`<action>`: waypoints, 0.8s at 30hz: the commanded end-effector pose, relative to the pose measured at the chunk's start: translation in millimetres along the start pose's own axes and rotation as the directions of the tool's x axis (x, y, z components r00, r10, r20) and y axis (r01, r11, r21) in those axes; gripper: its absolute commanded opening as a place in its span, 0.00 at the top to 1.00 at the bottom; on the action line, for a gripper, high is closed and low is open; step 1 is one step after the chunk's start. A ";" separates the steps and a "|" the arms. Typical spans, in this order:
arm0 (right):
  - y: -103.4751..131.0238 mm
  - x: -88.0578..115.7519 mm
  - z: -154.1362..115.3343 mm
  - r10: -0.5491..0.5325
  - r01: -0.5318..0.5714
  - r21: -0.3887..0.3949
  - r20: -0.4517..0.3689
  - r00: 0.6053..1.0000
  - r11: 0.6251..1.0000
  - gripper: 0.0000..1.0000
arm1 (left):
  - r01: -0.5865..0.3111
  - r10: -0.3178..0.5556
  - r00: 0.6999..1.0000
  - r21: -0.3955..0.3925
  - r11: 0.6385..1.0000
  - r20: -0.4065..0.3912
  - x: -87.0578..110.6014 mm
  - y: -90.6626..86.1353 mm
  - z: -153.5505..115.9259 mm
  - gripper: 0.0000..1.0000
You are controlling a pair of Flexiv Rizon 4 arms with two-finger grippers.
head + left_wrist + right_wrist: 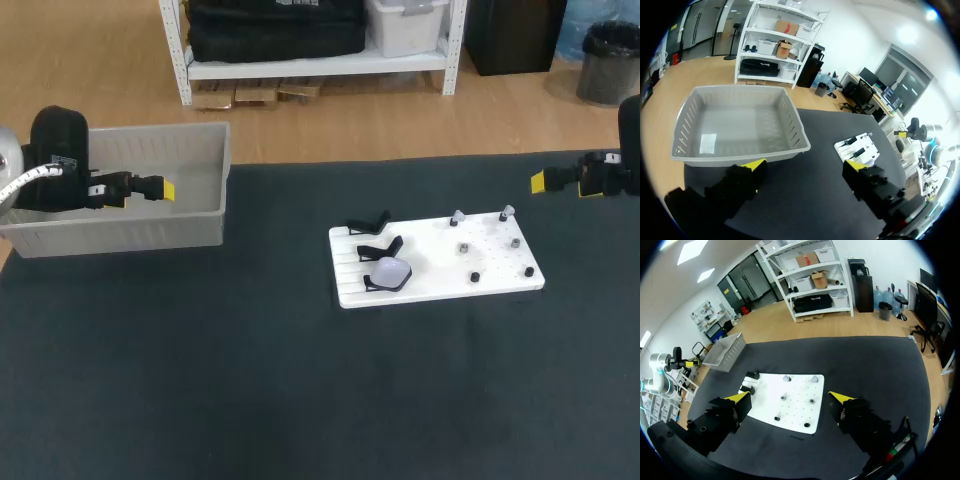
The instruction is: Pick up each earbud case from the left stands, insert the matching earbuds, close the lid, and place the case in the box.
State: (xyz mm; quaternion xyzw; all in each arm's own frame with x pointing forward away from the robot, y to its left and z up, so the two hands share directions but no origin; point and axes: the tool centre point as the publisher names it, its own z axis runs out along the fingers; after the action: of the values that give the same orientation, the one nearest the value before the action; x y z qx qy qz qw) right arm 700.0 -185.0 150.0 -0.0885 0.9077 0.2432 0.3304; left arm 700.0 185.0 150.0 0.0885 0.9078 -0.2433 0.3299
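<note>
On the dark table (pixel 200 380), seen from the head view, a white board (pixel 435 262) lies right of centre. Black stands (pixel 375 246) line its left side, and the nearest holds a pale earbud case (pixel 388 272). Small earbuds (pixel 464 247) dot the board's right half. The grey box (pixel 120 232) sits far left with the left gripper (pixel 163 189) over it, while the right gripper (pixel 538 181) hangs far right, well apart from the board.

In the left wrist view the jaws stand wide apart and empty, with the box ahead.

In the right wrist view the jaws are likewise spread and empty, the board ahead of them.

The case looks light, hard and smooth — likely slippery. Pinching across its body, below the lid seam, seems safest.
</note>
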 end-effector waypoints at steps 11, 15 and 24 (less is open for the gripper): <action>0.0 0.0 0.0 0.000 0.000 0.000 0.000 1.000 1.000 0.00 | 0.000 0.000 1.000 0.000 1.000 0.000 0.0 0.0 0.0 0.00; 0.0 0.0 0.0 0.000 0.000 0.000 0.000 1.000 1.000 0.00 | 0.000 0.000 1.000 0.000 1.000 0.000 0.0 0.0 0.0 0.00; 0.0 0.0 0.0 0.000 0.000 0.000 0.000 1.000 1.000 0.00 | -0.574 0.515 0.815 0.254 0.778 0.266 -8.5 -11.6 -17.8 0.00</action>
State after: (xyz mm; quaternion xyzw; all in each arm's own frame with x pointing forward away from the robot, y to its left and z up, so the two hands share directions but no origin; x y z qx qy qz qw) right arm 700.0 -185.1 150.0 -0.0884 0.9076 0.2432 0.3304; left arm 703.5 175.2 170.3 0.1483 0.8934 -0.2298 0.3565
